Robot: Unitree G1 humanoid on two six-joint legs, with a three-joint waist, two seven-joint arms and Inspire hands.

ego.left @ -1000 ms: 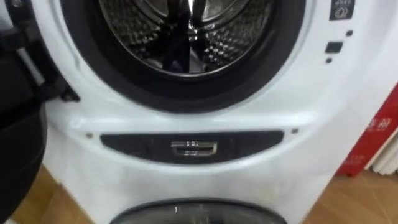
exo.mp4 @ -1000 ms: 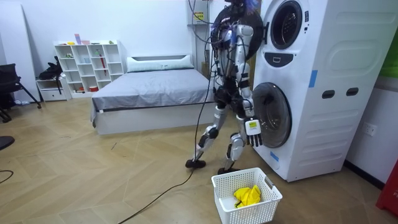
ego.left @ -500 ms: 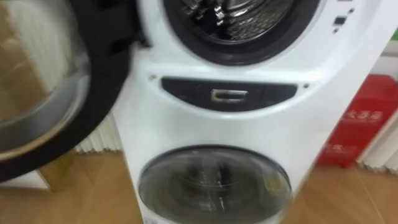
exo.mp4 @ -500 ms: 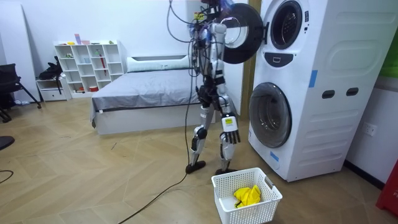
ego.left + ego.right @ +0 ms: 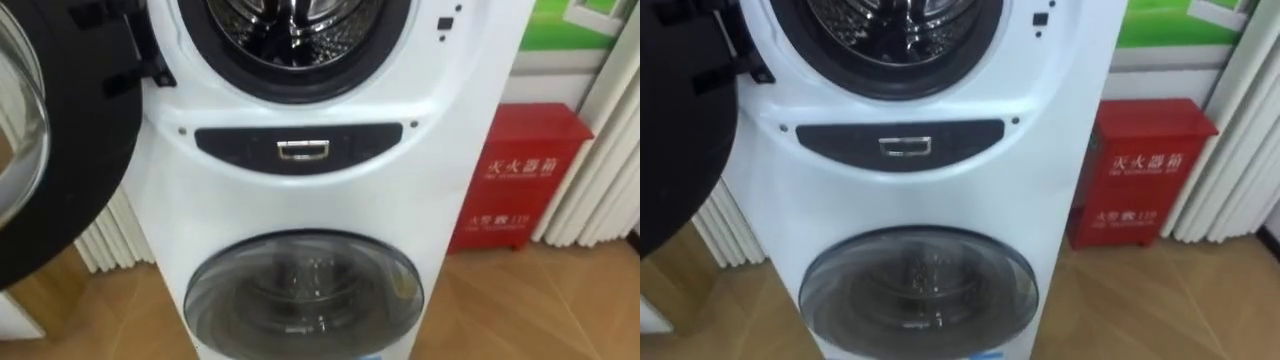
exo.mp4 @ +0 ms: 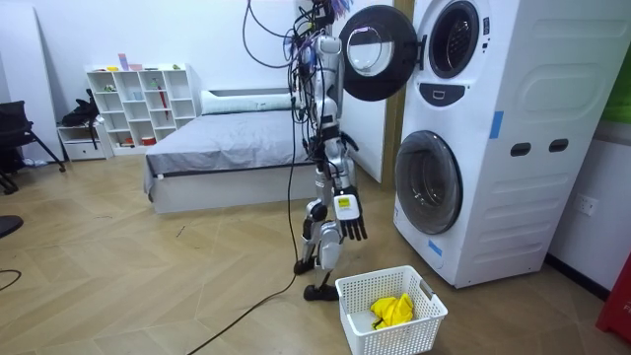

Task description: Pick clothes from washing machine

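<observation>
A crumpled yellow cloth (image 6: 392, 311) is lying in the white slatted plastic basket (image 6: 347, 291), just in front of the tall white stacked washing machine (image 5: 300, 210). No cloth is being shown in the visible part of its steel upper drum (image 5: 295, 25). The robot is being backed away from the machine, its round dark upper door (image 6: 373, 51) left wide open. The right hand (image 6: 347, 217) is being held low, fingers relaxed, empty; picking is judged nearly done
</observation>
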